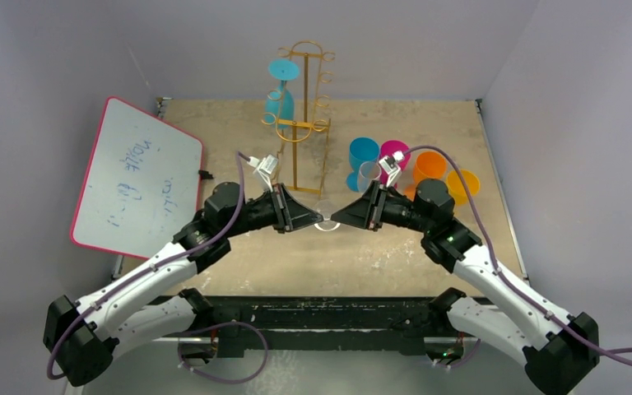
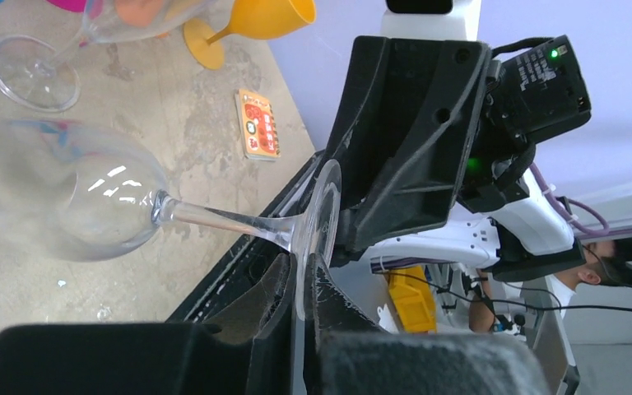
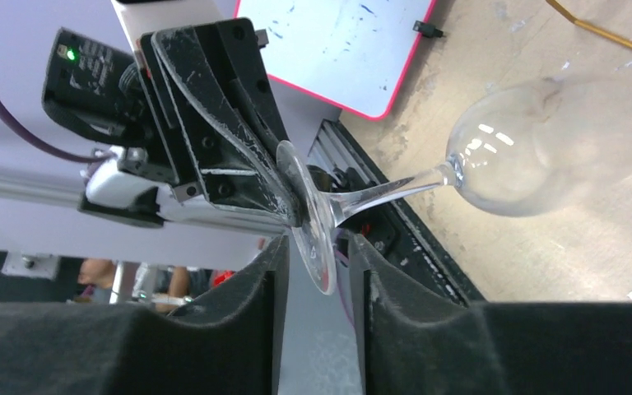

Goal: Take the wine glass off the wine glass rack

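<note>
A clear wine glass (image 2: 90, 193) is held upside down above the table, bowl below its foot, just in front of the gold wire rack (image 1: 300, 107). My left gripper (image 1: 317, 220) is shut on the rim of its round foot (image 2: 317, 226). My right gripper (image 1: 337, 220) faces it from the other side. Its fingers (image 3: 255, 288) stand apart on either side of the foot (image 3: 309, 214), with a gap showing. A blue wine glass (image 1: 282, 82) hangs on the rack's upper left hook. The clear bowl (image 3: 543, 140) hangs close above the tabletop.
A pink-framed whiteboard (image 1: 136, 177) lies at the left. Blue (image 1: 363, 152), pink (image 1: 393, 151), orange (image 1: 429, 164) and yellow (image 1: 463, 183) plastic glasses stand at the back right, with another clear glass (image 2: 33, 70) among them. A small card (image 2: 257, 123) lies near the front edge.
</note>
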